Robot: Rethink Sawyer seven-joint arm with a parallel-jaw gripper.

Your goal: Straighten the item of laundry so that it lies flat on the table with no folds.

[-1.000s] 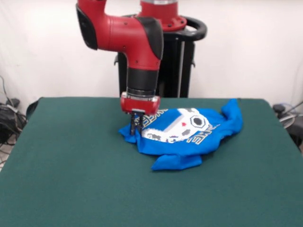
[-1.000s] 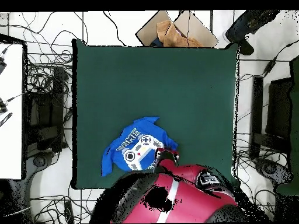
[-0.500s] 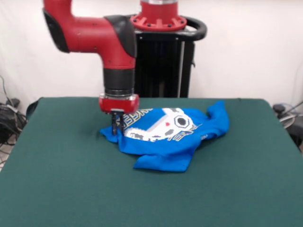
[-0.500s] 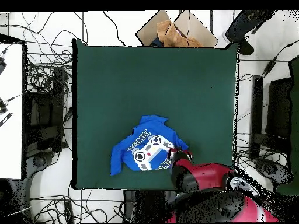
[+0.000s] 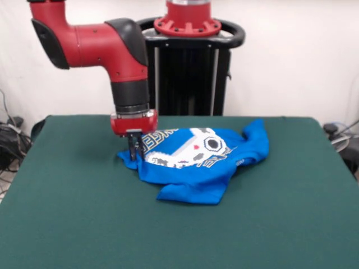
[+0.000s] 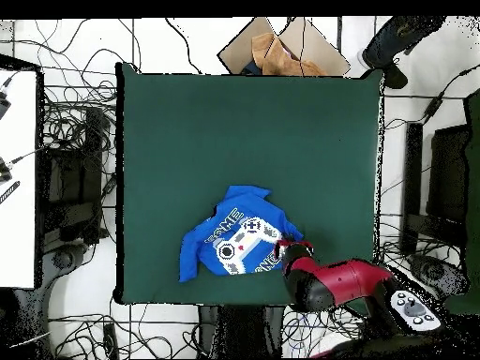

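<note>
Shirt dragged left since (still rumpled, folded)

The table is covered in a matt, felt-like dark green cloth with no shine on it. On it the item of laundry is soft blue knit fabric, matt too, rumpled into rounded folds — its controller print looks flatter and slightly smoother than the cloth around it. The arm has glossy red shells of hard, smooth plastic or painted metal, with duller black joint sections between them. The gripper ends in dark, matt fingers. Beyond the table's edge in the overhead view lies crumpled brown paper or cardboard — dull and creased.
</note>
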